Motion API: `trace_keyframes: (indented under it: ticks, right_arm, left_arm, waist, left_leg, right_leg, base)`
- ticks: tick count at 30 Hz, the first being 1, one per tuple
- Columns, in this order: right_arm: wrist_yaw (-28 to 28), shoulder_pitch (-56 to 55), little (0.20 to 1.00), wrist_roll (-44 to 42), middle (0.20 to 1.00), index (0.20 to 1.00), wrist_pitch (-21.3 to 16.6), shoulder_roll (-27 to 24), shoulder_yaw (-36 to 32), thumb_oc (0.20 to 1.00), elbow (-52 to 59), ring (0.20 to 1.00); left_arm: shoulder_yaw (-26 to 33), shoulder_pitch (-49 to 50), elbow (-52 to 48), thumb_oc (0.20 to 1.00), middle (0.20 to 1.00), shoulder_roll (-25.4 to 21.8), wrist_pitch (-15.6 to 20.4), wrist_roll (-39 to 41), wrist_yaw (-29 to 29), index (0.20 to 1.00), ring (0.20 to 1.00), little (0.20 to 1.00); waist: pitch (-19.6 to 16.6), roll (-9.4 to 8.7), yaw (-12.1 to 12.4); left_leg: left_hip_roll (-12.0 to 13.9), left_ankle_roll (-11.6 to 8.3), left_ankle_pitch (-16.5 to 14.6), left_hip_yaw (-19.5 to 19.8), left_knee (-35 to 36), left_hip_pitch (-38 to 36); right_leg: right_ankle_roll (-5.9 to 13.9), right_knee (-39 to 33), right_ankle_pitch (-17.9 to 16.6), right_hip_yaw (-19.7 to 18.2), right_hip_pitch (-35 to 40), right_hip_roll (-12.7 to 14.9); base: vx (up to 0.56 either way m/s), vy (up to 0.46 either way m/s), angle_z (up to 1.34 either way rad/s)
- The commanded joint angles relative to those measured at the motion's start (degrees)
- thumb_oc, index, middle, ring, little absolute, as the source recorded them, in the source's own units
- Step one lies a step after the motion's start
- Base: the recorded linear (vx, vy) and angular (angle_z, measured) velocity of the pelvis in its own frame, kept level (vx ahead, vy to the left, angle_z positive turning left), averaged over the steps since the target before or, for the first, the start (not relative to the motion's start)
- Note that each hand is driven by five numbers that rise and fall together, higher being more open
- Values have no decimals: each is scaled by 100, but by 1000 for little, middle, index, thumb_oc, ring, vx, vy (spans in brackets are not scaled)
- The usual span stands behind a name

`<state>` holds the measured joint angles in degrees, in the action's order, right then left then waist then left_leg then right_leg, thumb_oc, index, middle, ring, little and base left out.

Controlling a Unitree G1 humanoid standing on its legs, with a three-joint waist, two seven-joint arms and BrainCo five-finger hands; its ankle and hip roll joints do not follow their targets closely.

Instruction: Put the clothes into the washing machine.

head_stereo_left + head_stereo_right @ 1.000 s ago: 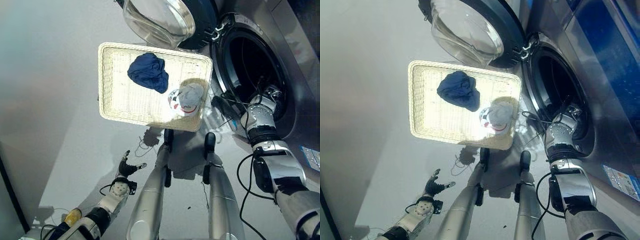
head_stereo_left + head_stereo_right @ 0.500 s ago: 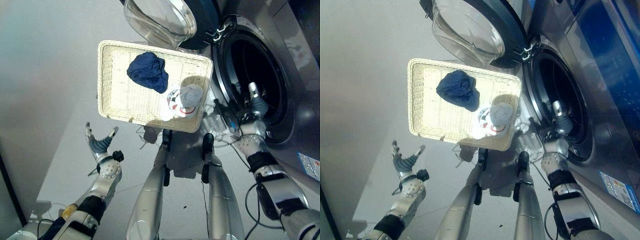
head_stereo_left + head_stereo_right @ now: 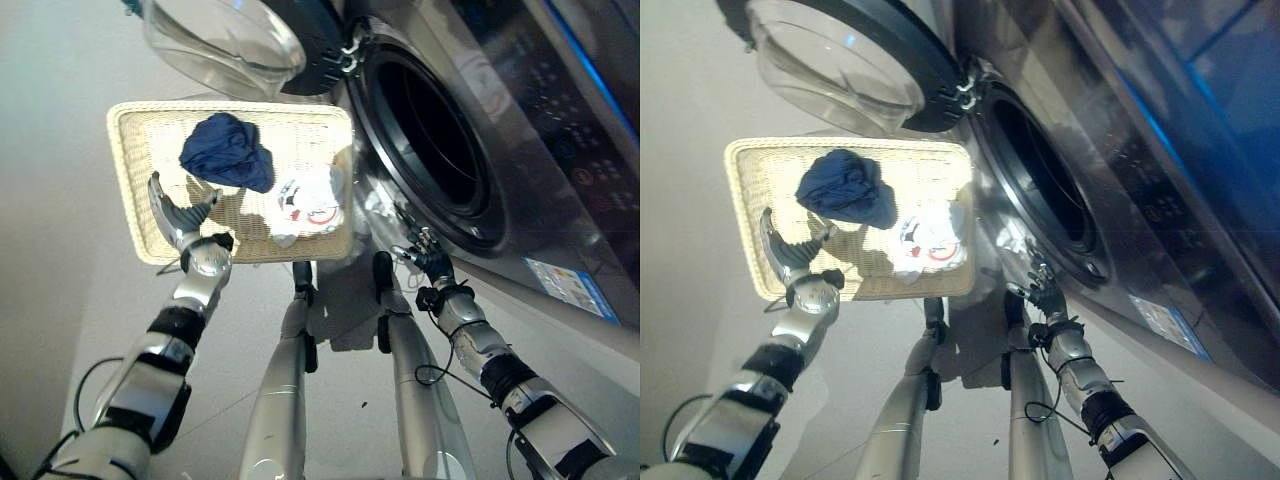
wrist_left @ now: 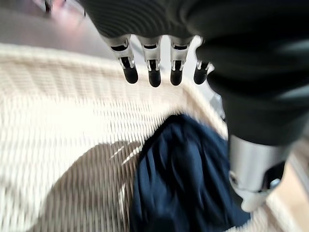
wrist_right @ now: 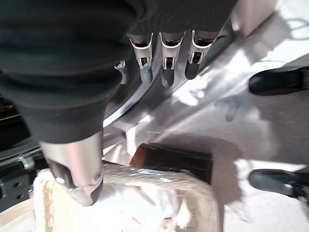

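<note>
Left wrist view — left hand (image 4: 159, 72), fingers spread, empty, above blue garment (image 4: 183, 179) in basket (image 4: 58, 145).

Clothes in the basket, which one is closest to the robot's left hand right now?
The dark blue garment. It lies just beyond the open left hand in the wicker basket; the white garment sits farther off, toward the washing machine.

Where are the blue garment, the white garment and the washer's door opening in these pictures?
blue garment (image 3: 226, 151), left eye view, middle of the bundle.
white garment (image 3: 306, 200), left eye view, its centre in the basket.
door opening (image 3: 430, 150), left eye view, dark inside of the drum.
</note>
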<state>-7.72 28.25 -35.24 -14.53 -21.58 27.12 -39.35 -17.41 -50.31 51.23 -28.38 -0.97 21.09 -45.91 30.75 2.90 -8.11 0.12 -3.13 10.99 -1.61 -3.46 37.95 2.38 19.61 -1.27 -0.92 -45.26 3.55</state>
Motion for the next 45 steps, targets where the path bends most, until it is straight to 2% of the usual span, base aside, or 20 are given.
trace_keyframes:
  ticks: [1,3,4,7,13,17,18,19,20,25,28,29,30,32,36,43,44,45]
  right_arm:
    - [184,-152,1000,213,1000,1000,57,-55,219,1000,580,1000]
    - [190,-149,1000,222,1000,1000,73,-59,238,1000,604,1000]
    - [208,-272,1000,206,1000,1000,73,-116,375,1000,796,1000]
    - [203,-359,1000,132,1000,1000,0,-139,443,1000,942,1000]
    - [126,-563,1000,115,1000,1000,-145,-138,478,1000,1197,1000]
    - [113,-673,1000,18,1000,1000,-169,-161,444,1000,1293,1000]
    - [106,-708,1000,-21,1000,1000,-182,-156,435,1000,1315,1000]
    - [107,-730,1000,-39,1000,1000,-196,-150,443,1000,1320,1000]
    - [120,-746,1000,-54,1000,1000,-207,-137,447,1000,1304,1000]
    - [278,-814,1000,-38,1000,1000,-250,-59,460,1000,1229,1000]
    - [332,-829,1000,32,1000,1000,-265,1,500,1000,1238,1000]
    - [342,-830,1000,40,1000,1000,-275,6,502,1000,1231,1000]
    - [349,-848,1000,75,1000,1000,-284,48,498,1000,1265,1000]
    - [340,-863,1000,91,1000,1000,-280,63,497,1000,1293,1000]
    - [232,-934,1000,210,1000,1000,-234,130,425,1000,1468,1000]
    - [83,-982,1000,520,1000,1000,-218,292,138,1000,1682,1000]
    - [85,-993,1000,562,1000,1000,-233,296,128,1000,1700,1000]
    - [37,-971,1000,740,1000,1000,-203,330,77,1000,1795,1000]
  left_arm:
    - [-28,-201,597,1000,1000,-499,-392,367,325,1000,1000,1000]
    - [-42,-266,668,1000,1000,-526,-458,443,341,1000,1000,1000]
    - [-119,-619,1215,1000,1000,-711,-552,608,456,1000,1000,1000]
    - [-137,-912,1597,1000,1000,-835,-584,769,374,1000,1000,1000]
    - [-14,-1488,1939,1000,1000,-1069,-549,885,-512,1000,1000,1000]
    - [-34,-1646,1722,1000,1000,-1084,-570,771,-941,1000,1000,1000]
    - [-42,-1721,1682,715,715,-1092,-459,756,-1016,715,715,715]
    - [-39,-1774,1657,395,395,-1091,-336,763,-1108,395,395,395]
    - [-44,-1822,1611,200,200,-1089,-228,790,-1188,200,200,200]
    - [13,-1882,1358,200,200,-989,264,912,-1430,200,200,200]
    - [190,-1789,1119,200,200,-908,842,1111,-1725,200,200,200]
    - [212,-1772,1100,200,200,-902,926,1129,-1753,200,200,200]
    - [334,-1636,903,200,200,-865,1209,1082,-1811,200,200,200]
    - [370,-1559,797,200,200,-847,1262,994,-1829,200,200,200]
    - [463,-988,-28,200,200,-812,1376,612,-1781,200,200,200]
    - [895,200,-1300,200,200,-776,1691,151,-1540,200,200,200]
    - [927,274,-1360,200,200,-758,1731,110,-1517,200,200,200]
    - [1032,553,-1671,200,200,-677,1782,-65,-1353,200,200,200]
  waist:
    - [-96,-356,-52]
    - [-96,-368,-84]
    - [-96,-456,-248]
    - [-96,-548,-380]
    - [-96,-720,-610]
    - [-96,-774,-686]
    - [-96,-800,-723]
    - [-96,-825,-747]
    - [-96,-842,-763]
    - [-96,-884,-777]
    - [-96,-906,-719]
    - [-96,-908,-713]
    - [-96,-911,-666]
    - [-96,-906,-643]
    - [-96,-810,-414]
    - [-96,-553,92]
    - [-96,-536,106]
    - [-96,-475,238]
  left_leg:
    - [-344,-45,-631,-261,-1143,317]
    - [-344,-47,-641,-284,-1165,335]
    - [-316,-50,-847,-437,-1404,399]
    - [-281,-45,-982,-546,-1592,512]
    - [-237,-18,-1252,-644,-1962,903]
    - [-221,0,-1361,-688,-2078,1049]
    - [-218,10,-1418,-707,-2144,1105]
    - [-215,17,-1451,-714,-2173,1138]
    - [-212,23,-1478,-721,-2200,1166]
    - [-238,52,-1543,-689,-2212,1152]
    - [-298,84,-1557,-582,-2150,991]
    - [-304,85,-1556,-569,-2141,970]
    - [-328,90,-1549,-505,-2093,860]
    - [-339,94,-1539,-488,-2069,814]
    - [-408,118,-1390,-341,-1781,511]
    - [-504,156,-1055,-31,-1207,44]
    - [-508,156,-1037,-9,-1175,13]
    - [-501,154,-958,83,-1027,-124]
  right_leg:
    - [27,-861,-625,229,130,-240]
    - [28,-869,-638,217,107,-235]
    - [39,-891,-651,143,7,-214]
    - [41,-886,-686,69,-148,-210]
    - [49,-828,-752,-119,-636,-222]
    - [61,-805,-788,-172,-813,-230]
    - [69,-797,-809,-195,-875,-227]
    - [71,-799,-819,-205,-906,-229]
    - [74,-789,-829,-216,-941,-236]
    - [81,-763,-826,-270,-933,-279]
    - [67,-757,-793,-317,-788,-332]
    - [66,-758,-790,-319,-768,-335]
    - [62,-752,-778,-327,-667,-347]
    - [60,-748,-776,-324,-626,-354]
    - [35,-749,-717,-267,-322,-396]
    - [-7,-746,-555,15,214,-327]
    - [-9,-746,-540,37,252,-322]
    - [-15,-745,-478,115,409,-316]
  base:
    - [7,86,-11]
    - [12,94,-10]
    - [19,127,-10]
    - [7,121,-15]
    - [2,89,-8]
    - [2,50,0]
    - [-1,45,0]
    - [-2,40,-1]
    - [-2,33,-1]
    - [0,6,0]
    - [0,0,0]
    - [-32,-15,3]
    - [-25,-17,3]
    - [-18,-33,1]
    - [-41,-85,2]
    - [-48,-105,10]
    - [-70,-126,28]
    - [-28,-106,27]
